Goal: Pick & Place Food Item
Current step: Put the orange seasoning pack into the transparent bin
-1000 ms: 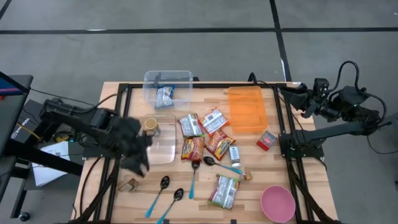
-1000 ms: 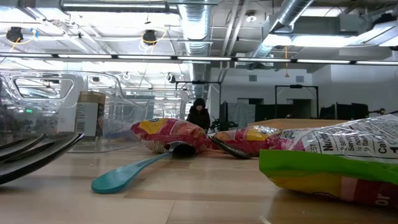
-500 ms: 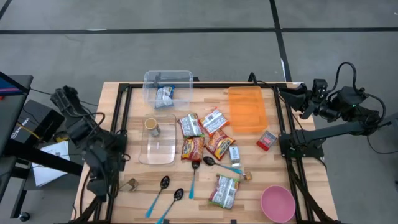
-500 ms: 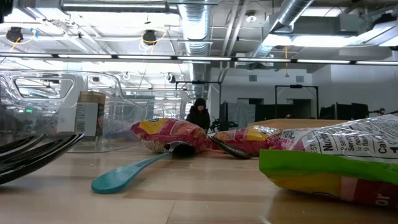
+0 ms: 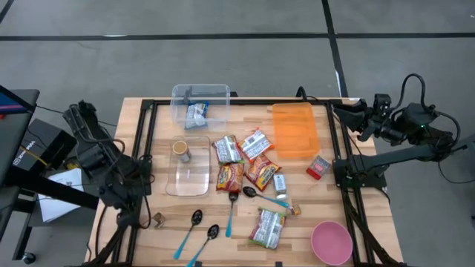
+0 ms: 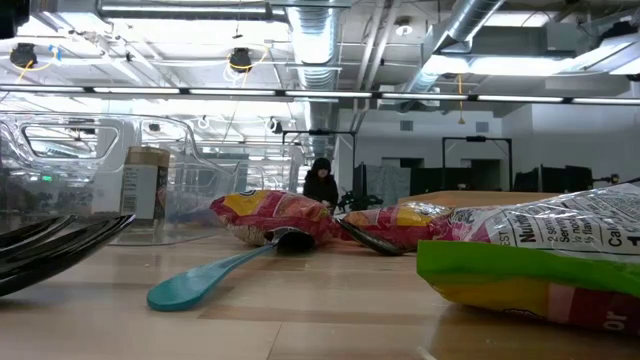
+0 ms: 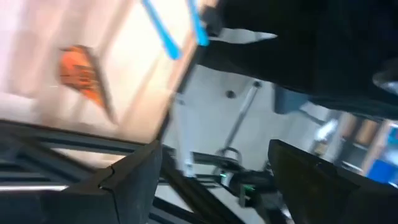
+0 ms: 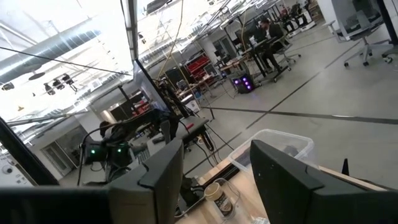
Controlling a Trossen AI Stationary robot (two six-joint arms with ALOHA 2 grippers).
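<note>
Several snack packets (image 5: 241, 159) lie flat in the middle of the table, and one more (image 5: 265, 227) lies near the front edge. Another packet (image 5: 197, 113) rests inside the clear bin (image 5: 200, 95) at the back. The low view shows a red-yellow packet (image 6: 275, 215) and a green-edged one (image 6: 540, 260) flat on the wood. My left gripper (image 7: 217, 180) is open with nothing between its fingers; it hangs over the table's left edge (image 5: 125, 215), away from the packets. My right gripper (image 8: 214, 180) is open too, raised level over the table's back right corner.
An orange tray (image 5: 295, 130) lies at the back right, a clear lid with a small jar (image 5: 180, 150) at the left. Spoons (image 5: 194, 222) and a pink bowl (image 5: 331, 242) sit near the front edge, a red box (image 5: 319, 167) at the right. A person sits far behind in the room (image 6: 320, 185).
My left arm has swung from over the clear lid toward the table's left edge, turning as it went, and has slowed beside the frame rail. Nothing on the table has moved.
</note>
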